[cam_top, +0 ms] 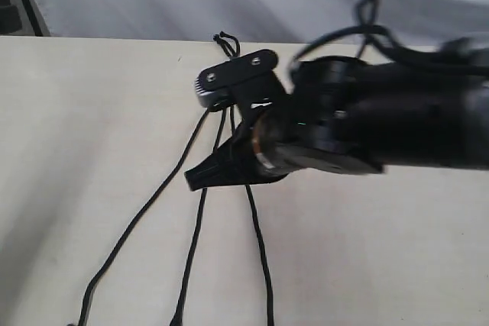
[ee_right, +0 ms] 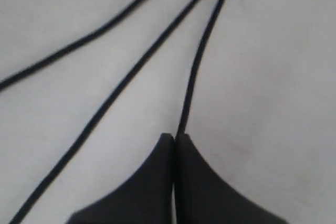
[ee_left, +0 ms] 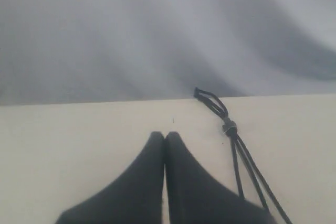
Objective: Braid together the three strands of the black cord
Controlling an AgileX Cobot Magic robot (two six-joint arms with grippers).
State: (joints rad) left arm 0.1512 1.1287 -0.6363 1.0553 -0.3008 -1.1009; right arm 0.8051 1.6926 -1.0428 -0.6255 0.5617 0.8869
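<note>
no braiding is shown to have been done. the black cord (ee_left: pixel 215 109) is laid on the pale table (cam_top: pixel 382 250), with its knot (ee_left: pixel 229 127) set close to the table's far edge and the small loops reaching that edge. from the knot the 3 strands (ee_right: pixel 79 42) are fanned out apart, and no crossing of 1 over another is seen in any view. just below the knot a short stretch is hidden in the exterior view by the right arm (cam_top: pixel 397 124), but in the left wrist view the strands there are seen side by side.

the left gripper (ee_left: pixel 165 135) is clenched on nothing, its tips held high above the table and far from the knot. the right gripper (ee_right: pixel 174 136) is clenched too, farther down the strands from the knot. the outer strand (ee_right: pixel 197 59) is met at its tips, yet it cannot be told whether that strand is pinched or merely passed over.

every crossing is judged to be left. an outer strand is to be carried over the middle strand (ee_right: pixel 131 74), then the other outer one, and this repeated away from the knot to the free ends.
</note>
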